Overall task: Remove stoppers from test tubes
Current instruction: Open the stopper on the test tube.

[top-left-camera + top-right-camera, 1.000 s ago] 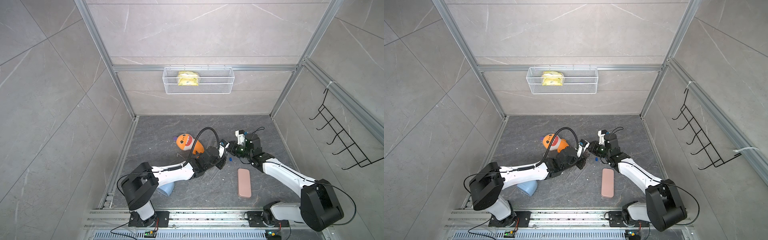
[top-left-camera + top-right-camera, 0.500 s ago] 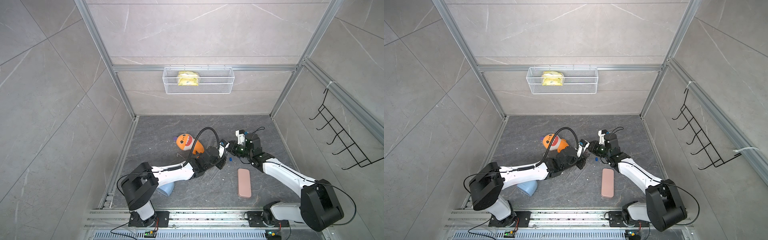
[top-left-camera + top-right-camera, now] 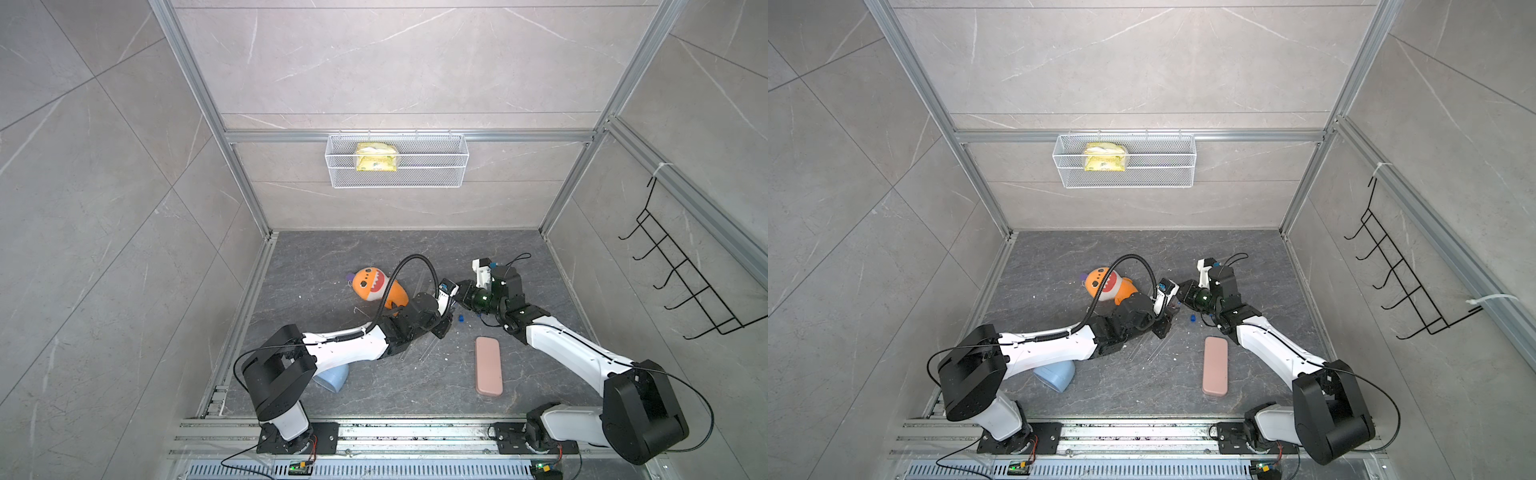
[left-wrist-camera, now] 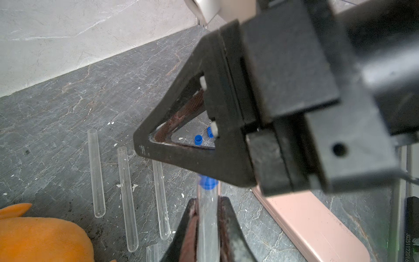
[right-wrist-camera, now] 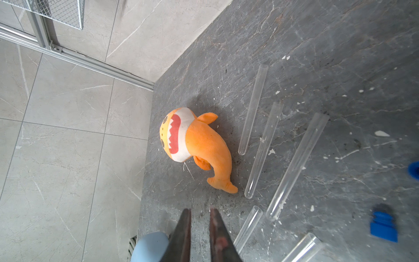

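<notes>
Test tube, thin clear cylinder [image 4: 207, 226]: clamped in your left gripper [image 4: 207, 200]. Right gripper [image 5: 199, 209]: jaws nearly together, nothing between, beside the tube mouth. Tiny bright-blue plug stopper [image 4: 207, 182] seated there. Step, likely: uncapping. Next: straddle stopper, close, pull.

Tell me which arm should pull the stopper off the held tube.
Right. The left pincer is clamped on the test tube, so it is occupied; the right pincer hovers at that tube's blue stopper. Its jaws look slightly open with nothing between them, so it probably need not open first.
</notes>
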{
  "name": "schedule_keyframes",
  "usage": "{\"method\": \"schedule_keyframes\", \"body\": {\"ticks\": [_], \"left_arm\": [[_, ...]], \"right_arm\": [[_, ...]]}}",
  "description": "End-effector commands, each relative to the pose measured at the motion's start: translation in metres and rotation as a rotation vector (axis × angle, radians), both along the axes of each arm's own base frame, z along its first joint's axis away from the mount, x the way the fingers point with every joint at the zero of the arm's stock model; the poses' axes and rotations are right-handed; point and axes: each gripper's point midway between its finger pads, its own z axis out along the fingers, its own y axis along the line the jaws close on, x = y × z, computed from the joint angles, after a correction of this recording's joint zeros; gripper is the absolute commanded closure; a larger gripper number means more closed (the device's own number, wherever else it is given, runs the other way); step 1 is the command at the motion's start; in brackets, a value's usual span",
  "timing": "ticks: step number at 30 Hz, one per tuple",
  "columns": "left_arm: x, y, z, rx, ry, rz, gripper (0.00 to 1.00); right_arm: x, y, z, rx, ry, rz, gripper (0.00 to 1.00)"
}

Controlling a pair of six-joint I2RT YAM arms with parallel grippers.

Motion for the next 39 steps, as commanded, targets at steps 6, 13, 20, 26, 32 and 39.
{"method": "schedule_keyframes", "body": {"ticks": [6, 13, 20, 26, 32, 39], "left_arm": [[0.0025, 0.0003, 0.0307, -0.068, -0.052, 0.009, 0.96], [0.0032, -0.0003, 0.0307, -0.068, -0.052, 0.01, 0.96], [0.0033, -0.0007, 0.0312, -0.069, -0.052, 0.01, 0.96], [0.0034, -0.0017, 0.0309, -0.07, -0.051, 0.008, 0.96], [0.0038, -0.0021, 0.0314, -0.067, -0.052, 0.008, 0.96], [0.004, -0.0026, 0.0315, -0.067, -0.051, 0.008, 0.96]], "right_arm": [[0.0016, 0.0039, 0.0131, 0.017, -0.031, 0.01, 0.83], [0.0017, 0.0056, 0.0129, 0.018, -0.029, 0.019, 0.81], [0.0021, 0.007, 0.0123, 0.022, -0.025, 0.023, 0.81], [0.0014, 0.0077, 0.0099, 0.023, -0.021, 0.026, 0.81], [0.0013, 0.0089, 0.0095, 0.023, -0.02, 0.028, 0.82], [0.0009, 0.0113, 0.0084, 0.022, -0.018, 0.035, 0.83]]}}
